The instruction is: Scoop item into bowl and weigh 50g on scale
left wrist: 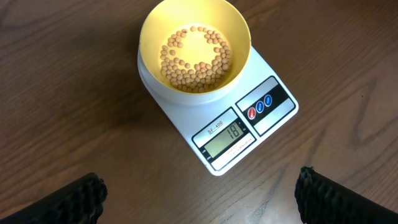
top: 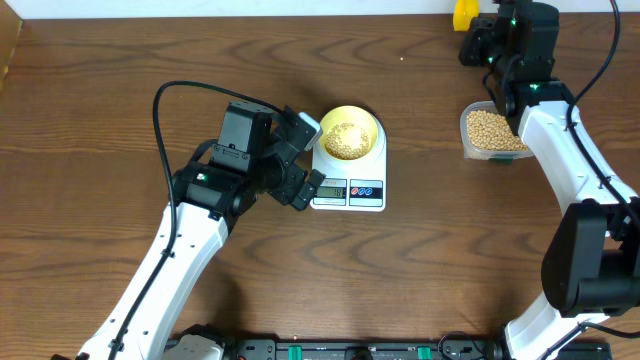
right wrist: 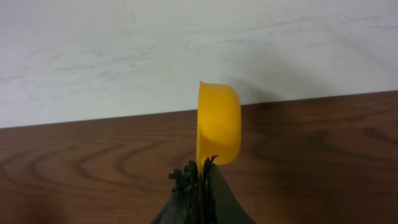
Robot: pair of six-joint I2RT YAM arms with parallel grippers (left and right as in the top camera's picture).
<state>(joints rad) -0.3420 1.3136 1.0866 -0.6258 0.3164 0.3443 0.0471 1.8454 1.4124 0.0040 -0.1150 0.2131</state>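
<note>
The pale yellow bowl (top: 375,124) stands on the white scale (top: 377,172) mid-table, with a shallow layer of tan beans (top: 347,139) in it. In the left wrist view the bowl (left wrist: 149,34) and its beans (left wrist: 196,62) are straight ahead, and the scale (left wrist: 277,112) has its display lit. My left gripper (top: 307,158) hovers at the scale's left edge, open and empty, its fingertips (left wrist: 81,199) wide apart. My right gripper (top: 479,32) is at the far back right, shut on the handle of a yellow scoop (right wrist: 219,124) turned on its side.
A clear container (top: 492,132) full of beans sits at the right, under the right arm. Beyond the table's back edge rises a white wall (right wrist: 186,50). Bare wood lies in front of the scale.
</note>
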